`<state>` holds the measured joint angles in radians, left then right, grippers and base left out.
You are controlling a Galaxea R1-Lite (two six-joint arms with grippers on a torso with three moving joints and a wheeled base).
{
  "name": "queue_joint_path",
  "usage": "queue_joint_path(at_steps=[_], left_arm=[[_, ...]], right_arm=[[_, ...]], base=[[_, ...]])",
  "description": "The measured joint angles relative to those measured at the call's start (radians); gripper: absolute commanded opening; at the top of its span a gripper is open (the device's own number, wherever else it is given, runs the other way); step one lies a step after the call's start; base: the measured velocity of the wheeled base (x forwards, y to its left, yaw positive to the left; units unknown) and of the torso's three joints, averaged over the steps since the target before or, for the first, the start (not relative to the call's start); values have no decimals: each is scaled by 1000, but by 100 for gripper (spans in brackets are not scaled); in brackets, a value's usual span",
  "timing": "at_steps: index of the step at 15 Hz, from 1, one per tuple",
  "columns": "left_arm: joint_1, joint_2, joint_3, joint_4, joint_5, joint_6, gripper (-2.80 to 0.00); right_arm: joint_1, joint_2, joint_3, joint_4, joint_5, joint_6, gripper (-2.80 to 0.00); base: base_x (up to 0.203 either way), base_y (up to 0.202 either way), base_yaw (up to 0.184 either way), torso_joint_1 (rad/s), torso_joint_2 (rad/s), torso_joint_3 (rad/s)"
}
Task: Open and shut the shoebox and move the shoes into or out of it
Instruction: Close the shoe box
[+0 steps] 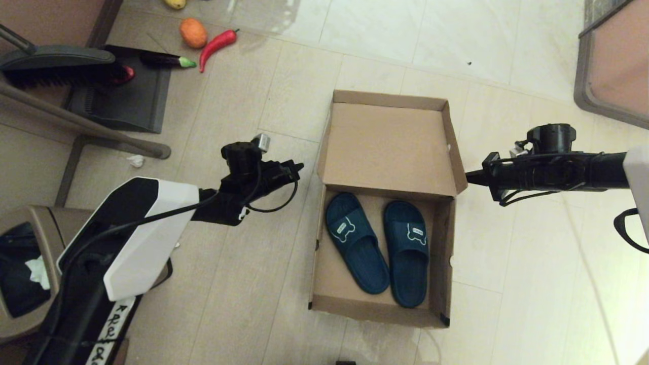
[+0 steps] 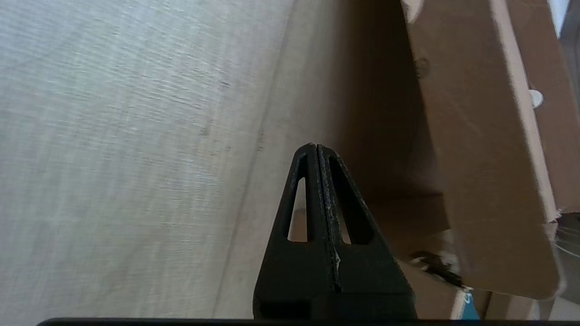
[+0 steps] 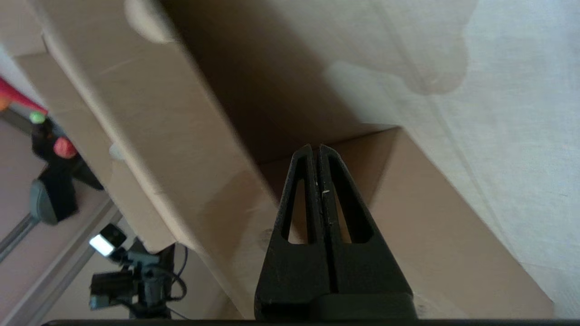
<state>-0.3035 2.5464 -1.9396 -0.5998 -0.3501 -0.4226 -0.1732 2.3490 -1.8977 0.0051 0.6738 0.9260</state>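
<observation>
The shoebox (image 1: 386, 309) sits on the floor (image 1: 507, 50) between the 2 arms, its lid (image 1: 388, 144) standing open at the far side. The 2 shoes (image 1: 377, 246) lie side by side inside, heels toward the robot, straps toward the lid.

The left claw (image 1: 296, 166) hovers just beside the box's left wall near the hinge, fingers pressed together and holding nothing. The right claw (image 1: 469, 177) sits against the lid's right corner flap, also closed and empty.

The cardboard looks light and fairly stiff, but the lid would likely flex or swing if pushed at 1 corner, so a push at both sides should close it evenly. The rubber slides look soft, light and grippy; I'd say the strap is the best hold, being raised enough to pinch.
</observation>
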Motion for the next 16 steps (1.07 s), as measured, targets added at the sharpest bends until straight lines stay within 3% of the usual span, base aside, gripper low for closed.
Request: queue_joint_path(at_steps=[16], left_arm=[[6,8,18,11,1,4,-280]], right_arm=[[89,2,90,-1,-38,35,-280]], base=[[0,0,0,0,0,0]])
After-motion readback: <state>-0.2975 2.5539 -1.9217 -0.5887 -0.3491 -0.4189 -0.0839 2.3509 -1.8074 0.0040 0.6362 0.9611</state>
